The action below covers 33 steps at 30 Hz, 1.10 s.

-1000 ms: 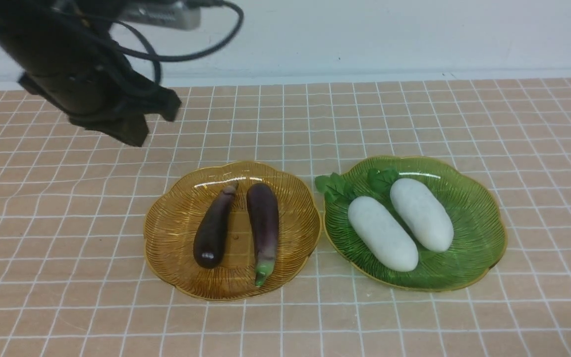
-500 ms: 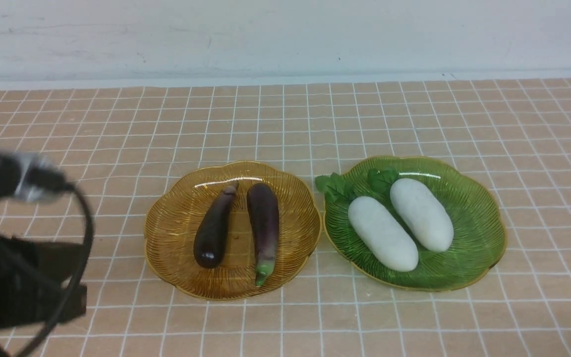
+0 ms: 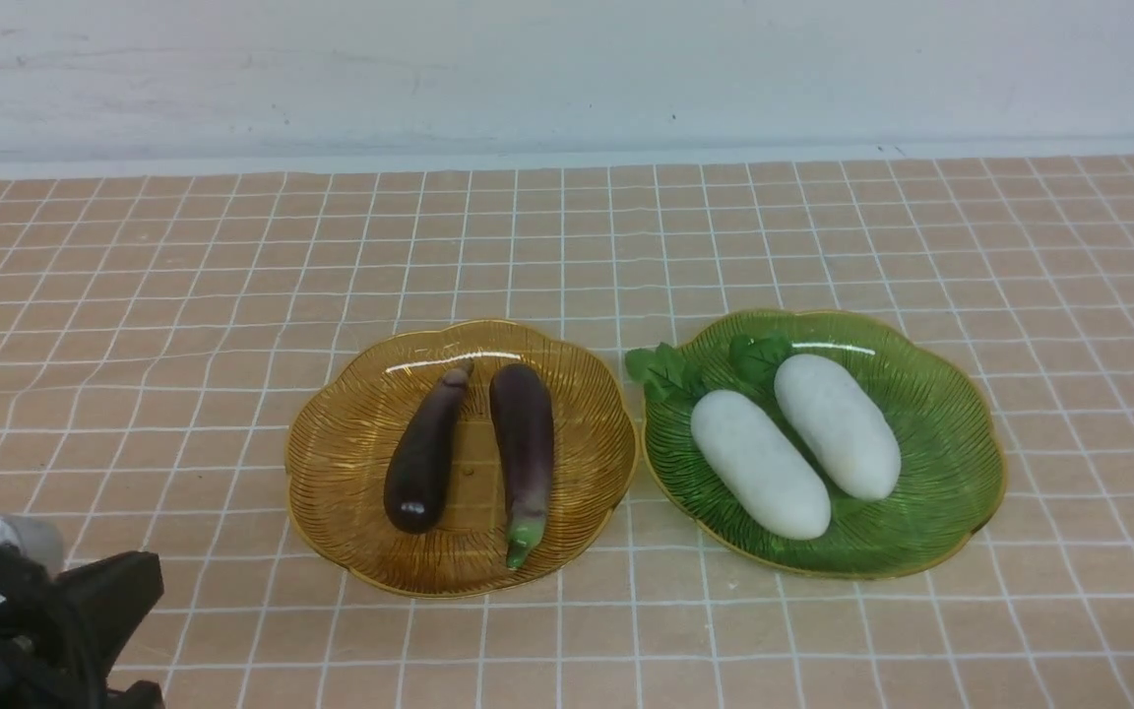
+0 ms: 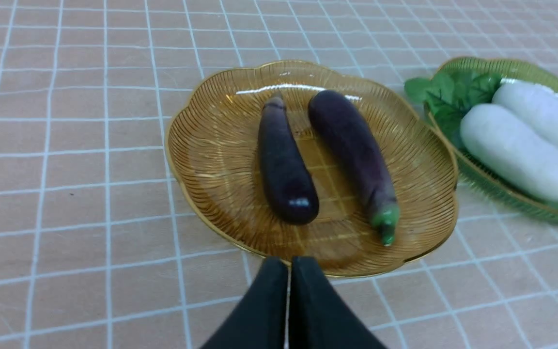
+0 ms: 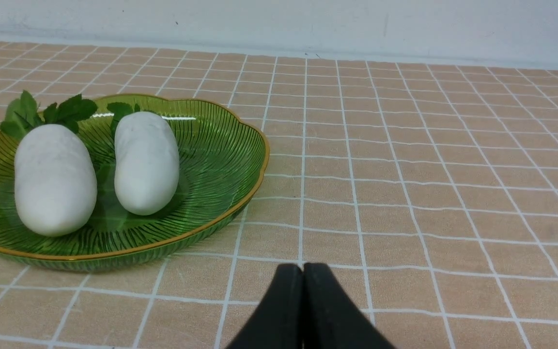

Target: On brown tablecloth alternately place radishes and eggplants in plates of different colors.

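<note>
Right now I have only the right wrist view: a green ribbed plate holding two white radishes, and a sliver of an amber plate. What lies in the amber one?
Observer: Two slim purple vegetables lie side by side in the amber-yellow ribbed plastic plate: a green-stemmed eggplant and a darker brown-stemmed eggplant.
Operator: Do their stems point the same way?
Observer: No. The green stem tip points toward the robot, and the brownish stem points away from it.
Operator: And the left gripper?
Observer: The left gripper is shut and empty. In the front view its arm sits low at the near left corner, off the plate.
</note>
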Available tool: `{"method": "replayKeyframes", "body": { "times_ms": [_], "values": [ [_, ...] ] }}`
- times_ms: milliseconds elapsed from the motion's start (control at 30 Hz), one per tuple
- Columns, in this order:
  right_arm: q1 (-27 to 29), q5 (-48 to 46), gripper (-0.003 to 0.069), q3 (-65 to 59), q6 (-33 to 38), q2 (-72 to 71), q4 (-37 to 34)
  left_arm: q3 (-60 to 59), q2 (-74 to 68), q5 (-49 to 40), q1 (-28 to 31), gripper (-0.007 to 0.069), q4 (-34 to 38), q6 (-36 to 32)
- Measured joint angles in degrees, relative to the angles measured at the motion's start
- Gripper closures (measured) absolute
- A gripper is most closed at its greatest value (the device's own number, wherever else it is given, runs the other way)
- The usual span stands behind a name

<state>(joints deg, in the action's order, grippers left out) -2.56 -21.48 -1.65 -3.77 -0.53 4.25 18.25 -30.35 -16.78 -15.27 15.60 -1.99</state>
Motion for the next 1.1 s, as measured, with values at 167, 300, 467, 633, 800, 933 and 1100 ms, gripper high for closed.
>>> {"method": "replayKeyframes", "body": {
  "times_ms": [167, 300, 467, 633, 800, 933, 1100],
  "values": [
    [0.0, 0.0, 0.0674, 0.0, 0.0, 0.0, 0.0, 0.0, 0.0, 0.2, 0.0, 0.0627, -1.5, -1.7],
    [0.0, 0.0, 0.0674, 0.0, 0.0, 0.0, 0.0, -0.1, 0.3, 0.4, 0.2, 0.0627, -3.9, -1.9],
    [0.0, 0.0, 0.0674, 0.0, 0.0, 0.0, 0.0, -5.5, 10.1, 0.7, 5.2, 0.0627, -8.8, -1.9],
    [0.0, 0.0, 0.0674, 0.0, 0.0, 0.0, 0.0, -15.5, 23.1, 0.8, 9.3, 0.0627, -11.5, -1.8],
    [0.0, 0.0, 0.0674, 0.0, 0.0, 0.0, 0.0, -19.8, 30.8, -0.2, 9.5, 0.0627, -12.9, -1.8],
    [0.0, 0.0, 0.0674, 0.0, 0.0, 0.0, 0.0, -19.8, 31.1, -3.9, 9.5, 0.0627, -13.7, -1.7],
    [0.0, 0.0, 0.0674, 0.0, 0.0, 0.0, 0.0, -19.9, 31.1, -5.0, 9.5, 0.0627, -13.7, -1.6]
  ]
}}
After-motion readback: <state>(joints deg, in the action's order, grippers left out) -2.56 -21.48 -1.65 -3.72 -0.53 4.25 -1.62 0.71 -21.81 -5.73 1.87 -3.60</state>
